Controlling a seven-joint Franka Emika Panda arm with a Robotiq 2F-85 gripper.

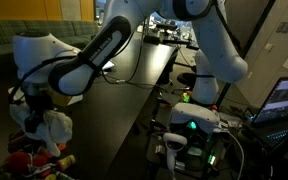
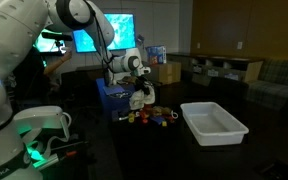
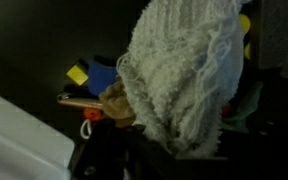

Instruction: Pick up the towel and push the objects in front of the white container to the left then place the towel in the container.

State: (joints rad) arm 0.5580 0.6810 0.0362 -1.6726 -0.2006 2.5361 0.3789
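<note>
Clamping the towel, gripper above small objects, white container near, bare table in front

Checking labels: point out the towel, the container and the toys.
towel (image 3: 184, 75), wrist view, middle of the cloth.
container (image 2: 214, 120), an exterior view, its bare floor.
toys (image 2: 150, 116), an exterior view, middle of the pile.

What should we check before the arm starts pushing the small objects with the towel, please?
1. Towel gripped by the gripper: ok.
2. Towel touching the small objects: cannot tell; it hangs close over them.
3. Objects cleared away from the white container: not ok, they lie clustered near it.
4. Container empty for the towel: ok.
5. Sweep path free: cannot tell, too dark.
</note>
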